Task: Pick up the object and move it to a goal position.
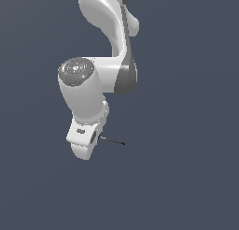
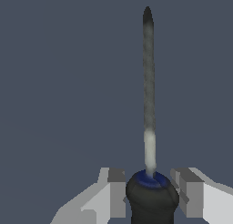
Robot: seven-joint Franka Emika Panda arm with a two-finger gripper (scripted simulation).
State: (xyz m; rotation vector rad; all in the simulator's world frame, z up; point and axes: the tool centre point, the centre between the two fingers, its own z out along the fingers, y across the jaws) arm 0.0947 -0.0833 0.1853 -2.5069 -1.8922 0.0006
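Object (image 1: 112, 140), a thin dark sliver, juts toward the exterior view's right from beside the white arm's (image 1: 100, 61) lowest section; the gripper's fingers are hidden there behind the wrist housing. From the wrist view, its black, blue-collared bulb (image 2: 151, 198) sits between the gripper (image 2: 152, 191) fingers (image 2: 116, 191), cut off at the frame edge; small gaps on both sides leave the grasp impossible to judge.

- The arm (image 1: 100, 46) has a smooth, glossy white shell, like moulded plastic, with matt grey joint panels.
- The object (image 2: 149, 127): a dull grey shaft, metal-looking (blurred), on a matt black handle with a blue collar.
- The gripper (image 2: 150, 191) has matt grey, flat-faced fingers (image 2: 116, 193).
- The backdrop (image 1: 186, 177) is flat, matt slate grey.
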